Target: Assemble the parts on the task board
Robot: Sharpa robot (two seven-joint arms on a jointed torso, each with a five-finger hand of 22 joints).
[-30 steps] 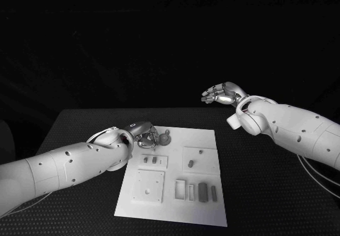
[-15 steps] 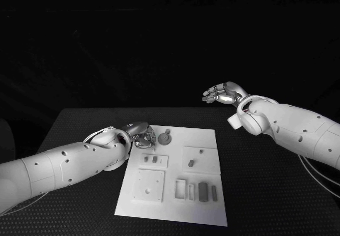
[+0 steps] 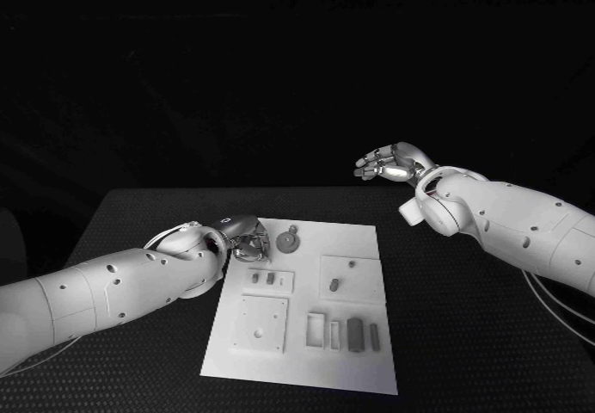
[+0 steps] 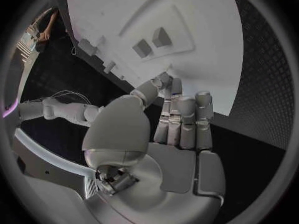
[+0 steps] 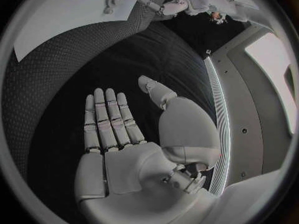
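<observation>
1. While the left hand (image 3: 252, 242) is held low over the far left corner of the task board (image 3: 359, 361), its fingers (image 4: 181, 122) are seen lying straight and side by side in the left wrist view, with the thumb bent across them; nothing is seen between them, but the hand is judged likely closed on a part hidden from that view.
2. The right hand (image 3: 390, 163) is raised well above and beyond the board's far right side; its fingers (image 5: 106, 119) are spread flat and nothing is held.
3. Just beside the left hand a round part (image 3: 289, 242) with a small tab is lying flat on the board; whether it is touched cannot be told.
4. For the step to be done well, the part likely held in the left hand should be kept steady and lined up with its place; the hand should be kept clear of the two small parts (image 3: 261, 279) standing just nearer.
5. Further slender parts (image 3: 356, 334) are stood in slots near the board's near edge; all appear small, grey and rigid.
</observation>
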